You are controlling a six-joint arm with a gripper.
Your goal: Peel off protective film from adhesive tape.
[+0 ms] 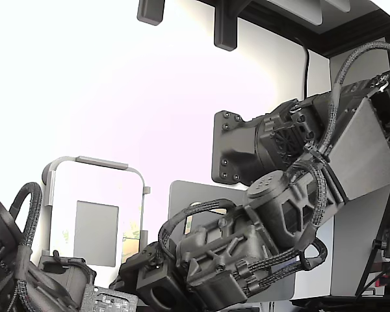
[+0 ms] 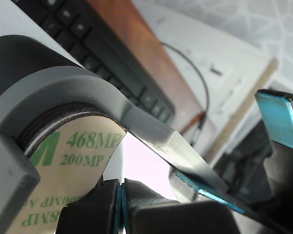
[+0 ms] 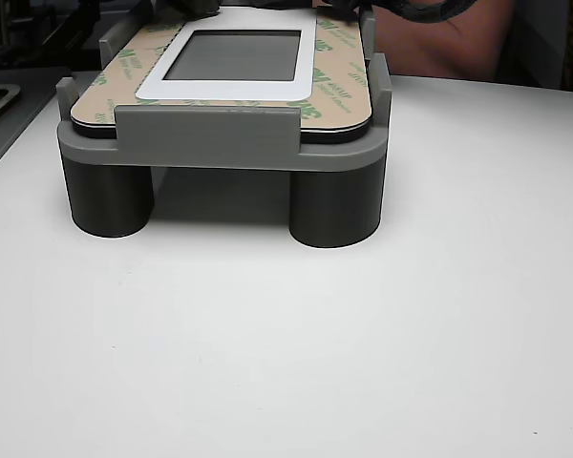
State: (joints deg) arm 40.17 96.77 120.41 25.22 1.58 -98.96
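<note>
Lab/workshop bench: grey printed jig (image 3: 224,143), white table (image 3: 363,363), keyboard (image 2: 102,53), cabling.

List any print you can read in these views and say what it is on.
"468MP" on the cream protective film, in green, wrist view.
"200MP" just under it, same film.
A partial line lower down reads upside down; too cut off to quote.
Green marks on the film in the other view: too small.
Keyboard keys: blurred.

One grey fixture (image 3: 220,143) stood on two visible round legs (image 3: 108,196), carrying one cream film (image 3: 339,81). One keyboard (image 2: 107,58) and one cable (image 2: 198,92) lay beyond the gripper (image 2: 121,204).
</note>
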